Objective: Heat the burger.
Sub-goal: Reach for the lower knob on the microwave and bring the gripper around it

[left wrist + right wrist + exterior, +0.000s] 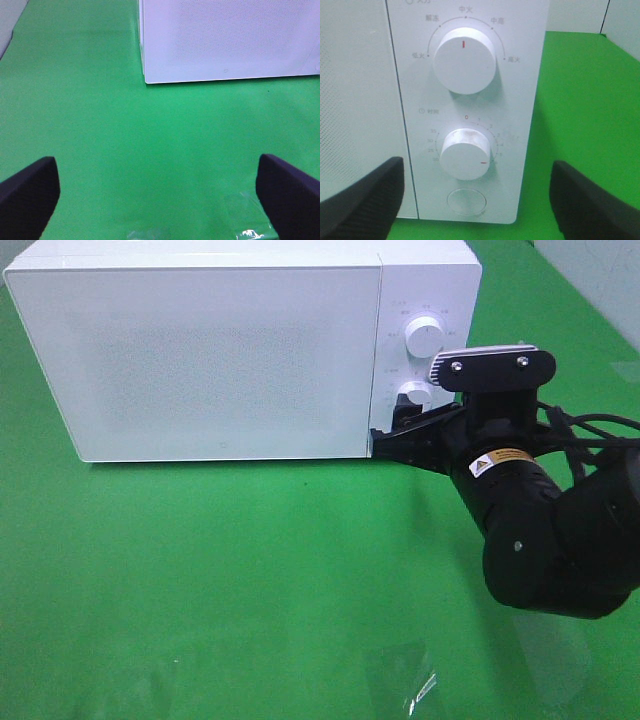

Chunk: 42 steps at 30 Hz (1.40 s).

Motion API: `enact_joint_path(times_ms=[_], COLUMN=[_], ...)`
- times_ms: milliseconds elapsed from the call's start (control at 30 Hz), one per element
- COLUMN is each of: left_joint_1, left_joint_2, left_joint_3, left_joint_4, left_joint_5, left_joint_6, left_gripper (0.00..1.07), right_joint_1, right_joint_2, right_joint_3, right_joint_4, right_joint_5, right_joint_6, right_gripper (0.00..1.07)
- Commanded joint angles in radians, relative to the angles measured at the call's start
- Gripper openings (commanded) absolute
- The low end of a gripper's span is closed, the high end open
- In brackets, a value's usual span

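R claw [477, 167] [400, 423]: jaws wide, nothing in them. Black fingers [367, 200] stand either side of the lower knob [466, 154] [415, 395] w/ clear gaps both sides. High cam shows the claw right up at that knob, low on the panel [520, 100]. Can't tell if it's touching.

Lower knob: white, round, red mark turned clockwise off the 0, just past the 4 on its scale. Round button [466, 201] sits just under it at the panel's foot. Upper knob [464, 60] [425, 338] is bigger, w/ its red mark pointing straight up at the mid label of its arc.

Panel is the right end of a white microwave [200, 350]. Door [190, 360] is shut, its front frosted w/ fine dots, so no view inside.

Burger: not seen in any view, so can't tell where it is.

L claw [157, 162]: jaws wide too, empty. It hangs over bare green mat [100, 125] [250, 570], facing the microwave's front left corner, well apart from it. The L arm isn't in the high cam.

Mat covers the whole table under the microwave. Clear plastic scraps [400, 675] [247, 220] lie on it near the front edge, close to the L claw's right finger.
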Motion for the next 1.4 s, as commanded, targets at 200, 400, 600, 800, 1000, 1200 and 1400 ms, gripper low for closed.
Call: enact_joint_path(times_ms=[200,400,600,800,1000,1200,1400], left_joint_1=[0.001,0.001,0.001,0.001,0.001,0.001,0.001], left_joint_2=[-0.02,-0.02,-0.02,-0.02,-0.02,-0.02,-0.02], left_joint_3=[0.0,0.0,0.0,0.0,0.0,0.0,0.0], left_joint_4=[-0.009,-0.009,-0.007,-0.007,-0.007,-0.007,-0.007], left_joint_5=[-0.009,-0.009,-0.009,-0.009,-0.009,-0.009,-0.009], left_joint_6=[-0.002,-0.002,-0.002,-0.002,-0.002,-0.002,-0.002], left_gripper=[1.0,1.0,1.0,1.0,1.0,1.0,1.0], right_joint_1=[-0.003,-0.006,-0.043,-0.062,-0.077,-0.094,-0.108], right_joint_2=[0.064,0.127,0.155,0.191,0.191,0.2,0.201], right_joint_3=[-0.065,-0.117,-0.159,-0.203,-0.206,-0.206,-0.206], right_joint_4=[-0.004,-0.005,-0.041,-0.074,-0.086,-0.093,-0.121], right_joint_5=[-0.042,-0.043,-0.039,-0.007,-0.015,-0.015,-0.011], right_joint_6=[-0.001,-0.002,-0.001,-0.001,0.004,0.044,0.05], right_gripper=[0.76,0.76,0.76,0.76,0.76,0.76,0.76])
